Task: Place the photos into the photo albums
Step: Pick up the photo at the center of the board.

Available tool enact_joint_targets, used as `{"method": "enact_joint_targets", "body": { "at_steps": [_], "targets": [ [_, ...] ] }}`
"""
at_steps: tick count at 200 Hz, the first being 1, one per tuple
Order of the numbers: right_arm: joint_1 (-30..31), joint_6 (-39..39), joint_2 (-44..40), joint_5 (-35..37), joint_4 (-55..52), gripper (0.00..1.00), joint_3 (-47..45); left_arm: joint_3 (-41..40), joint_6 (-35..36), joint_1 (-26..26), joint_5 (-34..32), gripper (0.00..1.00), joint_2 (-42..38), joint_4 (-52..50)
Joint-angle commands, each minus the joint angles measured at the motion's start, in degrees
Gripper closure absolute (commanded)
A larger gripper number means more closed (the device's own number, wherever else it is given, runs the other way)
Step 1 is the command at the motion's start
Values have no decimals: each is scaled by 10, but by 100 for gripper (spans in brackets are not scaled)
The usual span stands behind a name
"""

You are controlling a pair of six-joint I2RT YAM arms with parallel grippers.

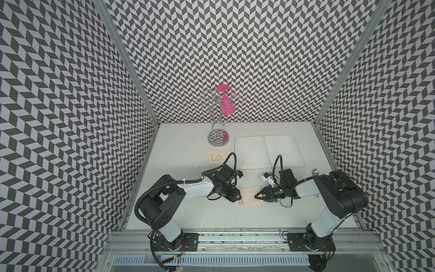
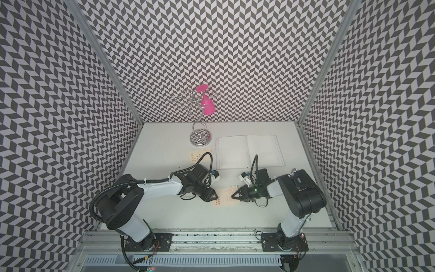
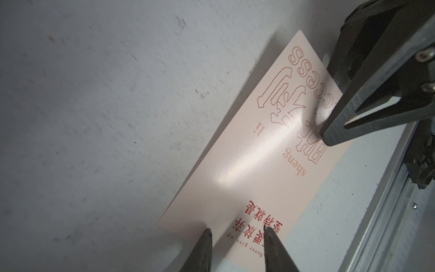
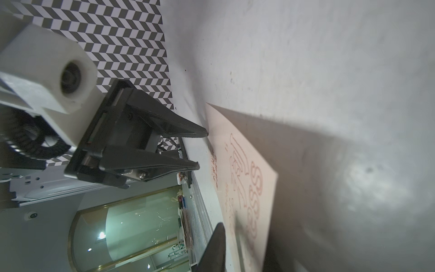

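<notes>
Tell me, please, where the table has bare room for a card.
Bare: the back-left corner between the stand and the side wall, and the front strip along the rail. Crowded: the middle, where left gripper and right gripper flank the card.

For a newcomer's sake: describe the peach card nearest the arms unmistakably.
Find the open white album at the back. Further forward, the peach card lies between left pincer and right pincer; the other card sits by the chrome stand.

env: prob. robot lab cell | chevron walls point(image 1: 235, 58) | alu base rail point(image 1: 235, 238)
</notes>
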Motion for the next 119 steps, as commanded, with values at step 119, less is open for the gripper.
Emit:
{"method": "enact_joint_targets", "body": {
  "at_steps": [119],
  "targets": [
    [6,-38,-98,47,-110,100,86,35,0,8,-111,57,-84,7]
  ]
}}
